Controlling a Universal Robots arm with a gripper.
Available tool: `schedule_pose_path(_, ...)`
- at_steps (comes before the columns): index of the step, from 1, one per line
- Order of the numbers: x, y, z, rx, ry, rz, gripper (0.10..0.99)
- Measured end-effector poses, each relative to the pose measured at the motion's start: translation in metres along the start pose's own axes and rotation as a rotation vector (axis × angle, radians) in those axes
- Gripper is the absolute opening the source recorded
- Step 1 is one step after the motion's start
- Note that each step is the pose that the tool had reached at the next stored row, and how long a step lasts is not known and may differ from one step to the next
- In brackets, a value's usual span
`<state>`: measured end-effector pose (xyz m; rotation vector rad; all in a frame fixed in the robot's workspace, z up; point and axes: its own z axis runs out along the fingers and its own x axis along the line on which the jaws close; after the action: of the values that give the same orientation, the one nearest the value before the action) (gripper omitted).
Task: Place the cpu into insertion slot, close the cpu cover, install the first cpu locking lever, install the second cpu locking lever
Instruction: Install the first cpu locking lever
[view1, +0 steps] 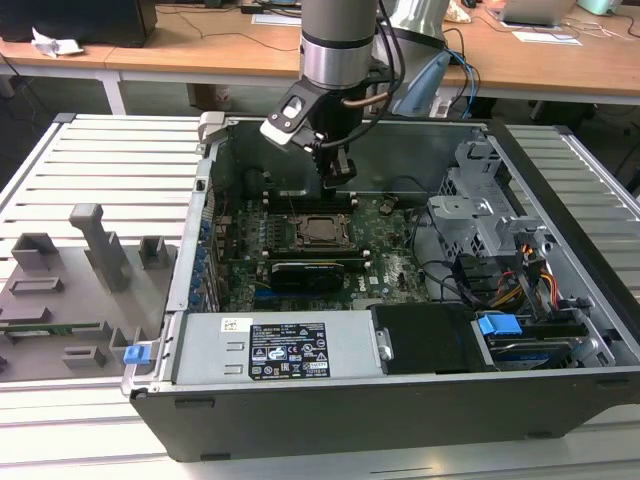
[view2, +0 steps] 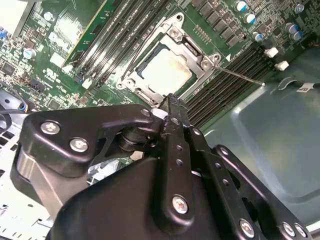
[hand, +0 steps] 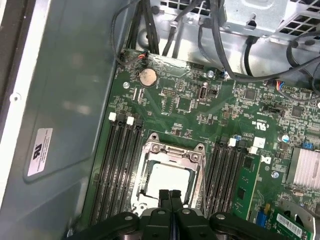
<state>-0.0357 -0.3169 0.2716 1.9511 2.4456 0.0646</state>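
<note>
Cpu (hand: 170, 179) lies in the insertion slot (hand: 172, 150), just beyond the closed, empty fingers (hand: 163, 197).

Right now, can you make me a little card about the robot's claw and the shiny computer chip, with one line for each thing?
gripper: shut, holding nothing, close above the near edge of the socket; whether it touches cannot be told
cpu: lying flat in the insertion slot
cpu cover: down, framing the cpu
locking lever: thin metal rod sticking out sideways over the memory slots
place: green motherboard inside an open computer case
</note>
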Motion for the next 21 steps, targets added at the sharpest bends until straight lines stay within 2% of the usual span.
schedule_pose_path(21, 0.0, 0.0, 0.0, 0.002, 0.0042, -0.104, 0.106)
